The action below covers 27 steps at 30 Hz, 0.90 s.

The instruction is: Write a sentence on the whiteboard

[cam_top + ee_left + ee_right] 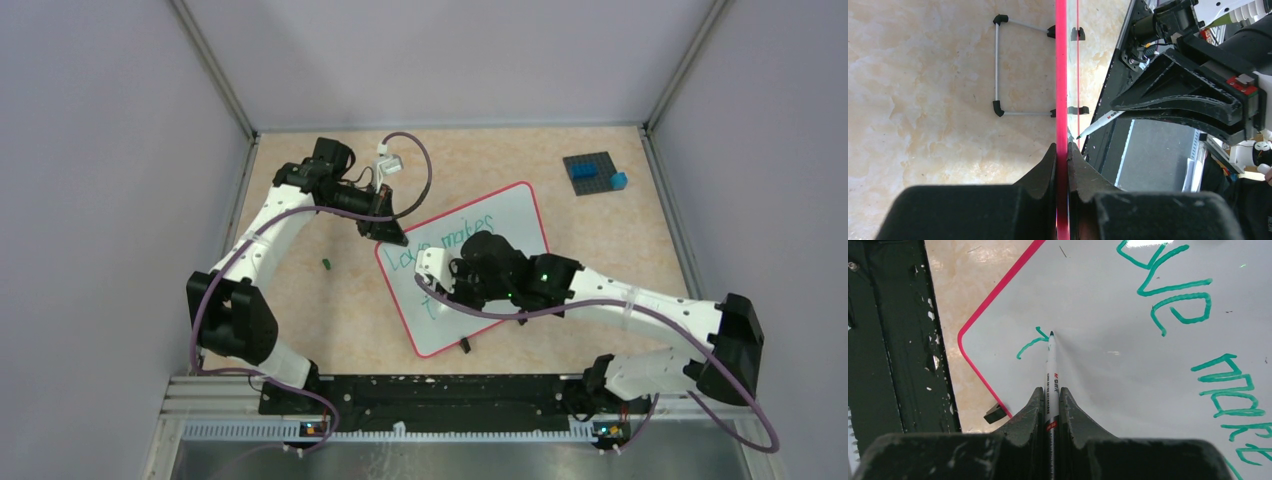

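My left arm reaches out from its near-left base, elbow bent out to the left and wrist turned to the right. The left gripper [385, 228] is at the far-left corner of the whiteboard [440, 325]. In the left wrist view its two fingers are pressed shut on the thin red frame [1061, 75], one on each face of the board.

My right arm folds back at the near right, and its forearm runs left across the board. The right gripper [1050, 392] is clamped tight on one marker [1050, 370]. The marker's tip touches the white surface near the board's near-left corner.

I count one whiteboard, lying askew in the middle of the table [300, 300] with its long side running from near-left to far-right. There is one marker, and one dark studded plate [590, 172] well apart at the far right. A lighter blue brick [619, 181] sits at the plate's right edge. One small green thing [326, 264] lies on the table left of the board, and one wire stand [997, 65] shows under the board edge.

The green writing on the board reads "Love makes". On the line below it there is a single "t"-like stroke [1033, 342] at the marker tip. The barrel print begins with what looks like "M&G"; the rest is too small for me to read.
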Motion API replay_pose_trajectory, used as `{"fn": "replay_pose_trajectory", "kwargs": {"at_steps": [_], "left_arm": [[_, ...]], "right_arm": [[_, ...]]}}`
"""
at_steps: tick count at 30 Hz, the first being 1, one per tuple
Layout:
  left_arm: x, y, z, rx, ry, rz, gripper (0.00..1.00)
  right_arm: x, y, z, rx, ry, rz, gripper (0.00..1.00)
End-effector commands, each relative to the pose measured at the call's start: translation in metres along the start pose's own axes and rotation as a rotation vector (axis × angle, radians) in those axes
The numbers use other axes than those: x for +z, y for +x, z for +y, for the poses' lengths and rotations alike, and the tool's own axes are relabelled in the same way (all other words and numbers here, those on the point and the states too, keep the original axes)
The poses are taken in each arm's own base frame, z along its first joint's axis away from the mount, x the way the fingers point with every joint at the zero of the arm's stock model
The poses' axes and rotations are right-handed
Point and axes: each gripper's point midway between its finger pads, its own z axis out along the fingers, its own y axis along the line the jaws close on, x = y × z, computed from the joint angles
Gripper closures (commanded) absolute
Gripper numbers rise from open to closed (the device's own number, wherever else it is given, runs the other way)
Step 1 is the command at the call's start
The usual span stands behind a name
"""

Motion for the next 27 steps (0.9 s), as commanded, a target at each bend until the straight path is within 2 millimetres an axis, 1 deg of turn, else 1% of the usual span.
{"fn": "replay_pose_trajectory", "kwargs": {"at_steps": [1,3,6,9,13,16,19,22,27], "left_arm": [[-0.002,-0.004,-0.003,0.036,-0.004,-0.013,1.00],[-0.002,-0.004,-0.003,0.038,-0.004,-0.014,1.00],[-0.002,-0.003,-0.003,0.039,-0.001,-0.014,1.00],[-0.001,-0.003,-0.003,0.038,-0.002,-0.013,1.00],[-0.002,-0.003,-0.003,0.039,-0.002,-0.013,1.00],[-0.002,-0.004,-0.003,0.040,-0.003,-0.014,1.00],[-0.001,-0.003,-0.003,0.036,0.000,-0.013,1.00],[-0.001,-0.003,-0.003,0.036,0.003,-0.013,1.00],[-0.002,-0.004,-0.004,0.043,0.000,-0.017,1.00]], "right_arm": [[0.002,-0.019,-0.014,0.008,0.061,-0.034,1.00],[0.005,-0.014,-0.014,0.009,0.064,-0.016,1.00],[0.004,-0.012,-0.011,0.009,0.053,-0.015,1.00],[-0.002,-0.015,-0.010,0.005,0.046,-0.027,1.00],[-0.014,-0.021,-0.008,0.001,0.034,-0.064,1.00],[-0.020,-0.016,-0.005,0.006,0.020,-0.070,1.00],[-0.017,-0.005,-0.001,0.008,0.011,-0.043,1.00],[-0.014,-0.001,-0.001,0.005,0.007,-0.027,1.00],[-0.002,0.013,0.003,0.002,-0.012,0.019,1.00]]}}
